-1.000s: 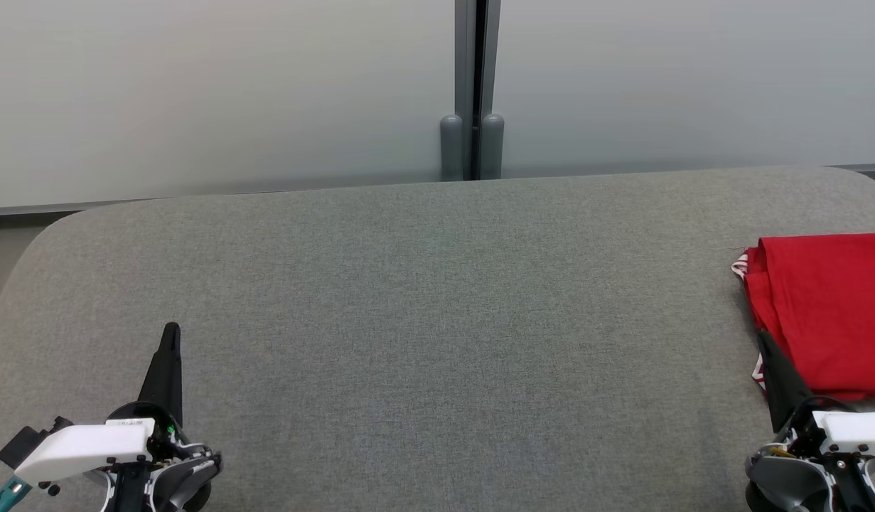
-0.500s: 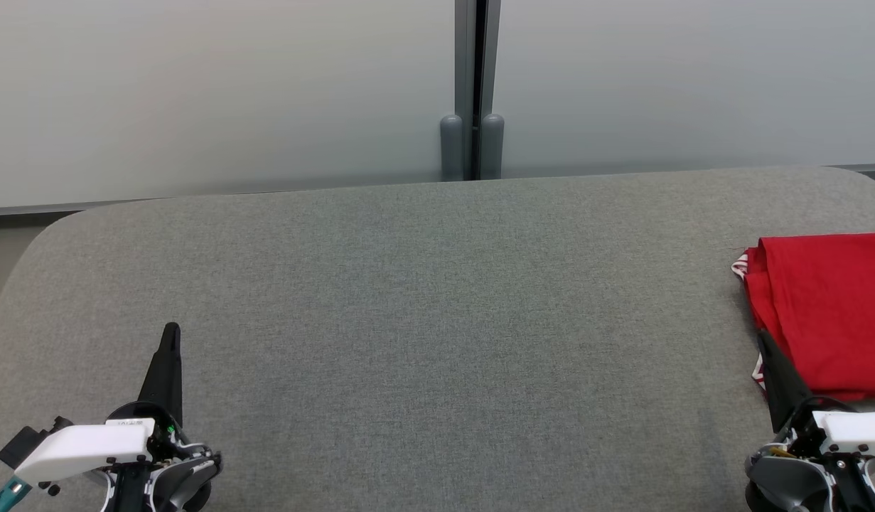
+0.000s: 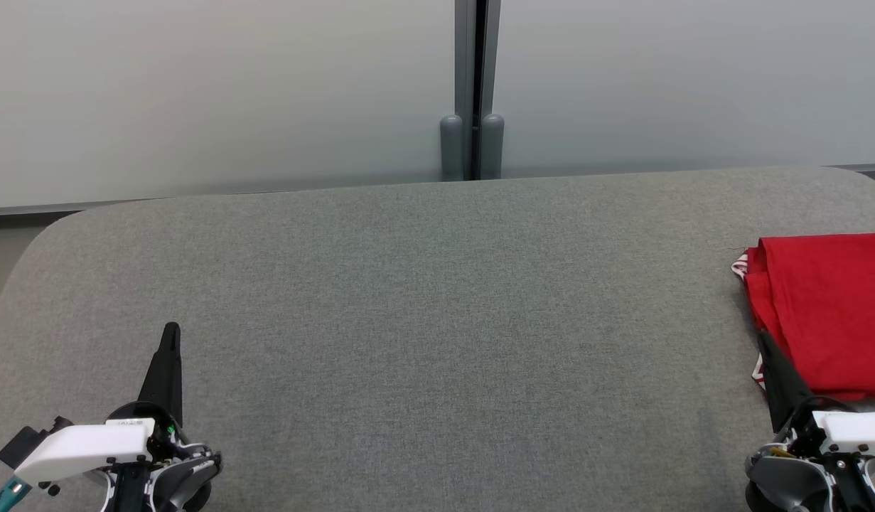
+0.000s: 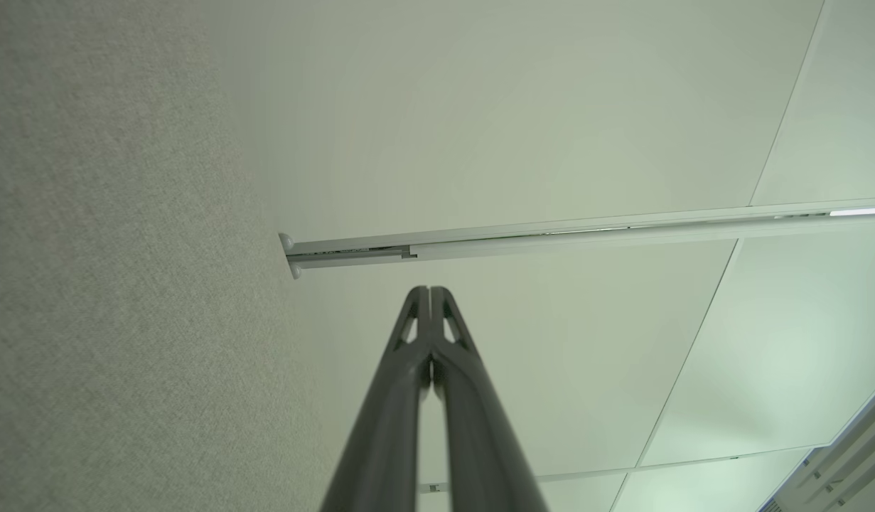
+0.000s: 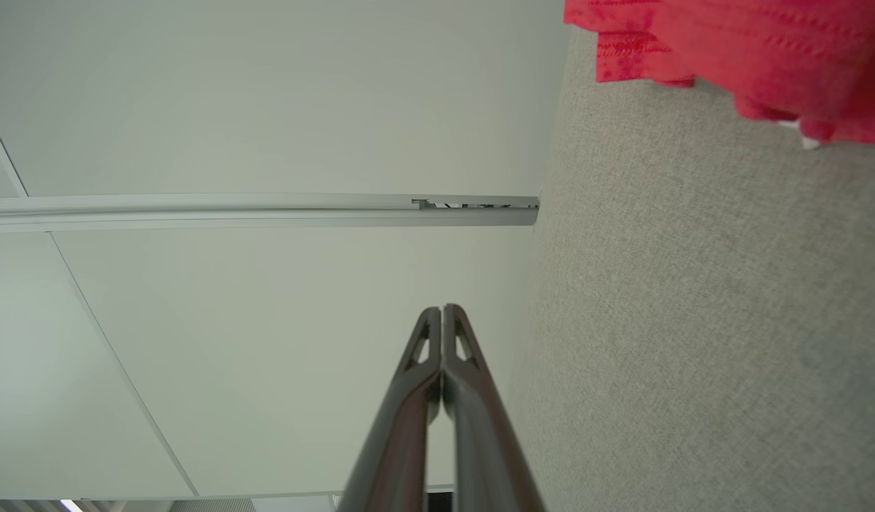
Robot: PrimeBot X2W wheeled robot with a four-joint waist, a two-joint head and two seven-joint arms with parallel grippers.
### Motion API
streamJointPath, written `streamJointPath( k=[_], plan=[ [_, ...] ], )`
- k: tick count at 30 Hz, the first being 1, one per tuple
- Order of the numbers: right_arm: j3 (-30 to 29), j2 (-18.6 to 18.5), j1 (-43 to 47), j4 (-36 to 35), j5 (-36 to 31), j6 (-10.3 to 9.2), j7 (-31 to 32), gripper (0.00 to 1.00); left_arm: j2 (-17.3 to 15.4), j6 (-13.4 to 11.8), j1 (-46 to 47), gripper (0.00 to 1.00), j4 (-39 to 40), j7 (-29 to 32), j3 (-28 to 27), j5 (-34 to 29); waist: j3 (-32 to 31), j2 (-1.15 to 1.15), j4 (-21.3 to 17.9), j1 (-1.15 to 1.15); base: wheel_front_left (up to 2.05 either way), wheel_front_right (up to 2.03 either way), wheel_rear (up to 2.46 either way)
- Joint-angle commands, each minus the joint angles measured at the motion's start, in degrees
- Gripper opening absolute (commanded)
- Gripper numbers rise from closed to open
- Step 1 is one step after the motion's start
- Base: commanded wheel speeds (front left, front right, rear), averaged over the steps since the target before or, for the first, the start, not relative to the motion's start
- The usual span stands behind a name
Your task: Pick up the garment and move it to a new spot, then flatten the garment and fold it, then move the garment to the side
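Left gripper (image 3: 170, 333) seen low at left, fingers pressed together, nothing held. Grey cushion (image 3: 437, 299) seen spread across middle. Right gripper (image 3: 764, 340) seen low at right, fingers pressed together too, nothing held, close beside red garment (image 3: 828, 306). Garment found folded flat at far right edge. Fold and move to side judged done; little or nothing judged left

Red garment (image 3: 828, 313), possibly red-and-white striped trim (image 3: 740, 266) at its edge, heathered grey cushion (image 3: 437, 320), dark fingers (image 3: 168, 363), pale wall (image 3: 195, 92)
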State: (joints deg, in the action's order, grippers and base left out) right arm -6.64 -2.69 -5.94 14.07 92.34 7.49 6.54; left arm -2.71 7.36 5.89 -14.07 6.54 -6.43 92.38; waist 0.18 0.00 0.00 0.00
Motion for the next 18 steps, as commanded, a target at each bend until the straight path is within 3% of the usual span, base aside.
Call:
streamJointPath(
  k=[1, 18],
  plan=[
    [-0.1, -0.2, -0.5, -0.2, 0.1, 0.0, 0.2, 0.0, -0.3, 0.3, 0.7, 0.0, 0.0, 0.2, -0.2, 0.1, 0.0, 0.0, 0.0, 0.0, 0.0, 0.0, 0.0],
    [-0.1, -0.3, -0.5, -0.2, 0.1, 0.0, 0.2, 0.0, -0.3, 0.3, 0.7, 0.0, 0.0, 0.2, -0.2, 0.1, 0.0, 0.0, 0.0, 0.0, 0.0, 0.0, 0.0]
  ],
)
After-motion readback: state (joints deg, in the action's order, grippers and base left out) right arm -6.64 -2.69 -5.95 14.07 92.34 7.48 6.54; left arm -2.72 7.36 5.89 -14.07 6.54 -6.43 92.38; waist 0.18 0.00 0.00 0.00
